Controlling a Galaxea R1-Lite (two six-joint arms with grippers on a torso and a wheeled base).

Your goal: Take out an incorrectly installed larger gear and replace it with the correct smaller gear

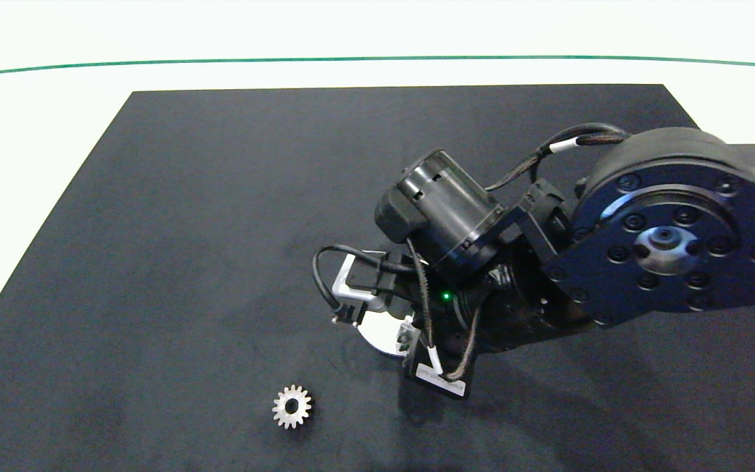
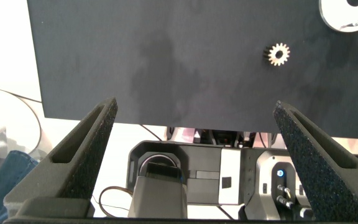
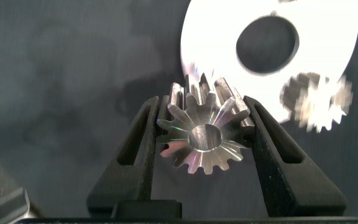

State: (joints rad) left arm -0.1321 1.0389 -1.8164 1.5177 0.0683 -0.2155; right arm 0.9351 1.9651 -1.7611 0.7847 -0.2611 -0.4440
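Three gears visible: right gripper (image 3: 204, 134) clamps the larger gear (image 3: 202, 138) over black mat (image 1: 187, 229) centre; smaller gear (image 1: 291, 406) lies at seven o'clock; another sits on the silver plate. Left gripper (image 2: 194, 134) spread wide, probably off-mat.

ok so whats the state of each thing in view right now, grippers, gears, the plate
right gripper: shut on the larger gear, over the black mat near the plate
larger gear: clamped between the fingers, off the plate
smaller gear: lying flat on the black mat, untouched
silver plate: flat on the mat, another gear on it, round hole empty
left gripper: open, empty, back at the mat's edge
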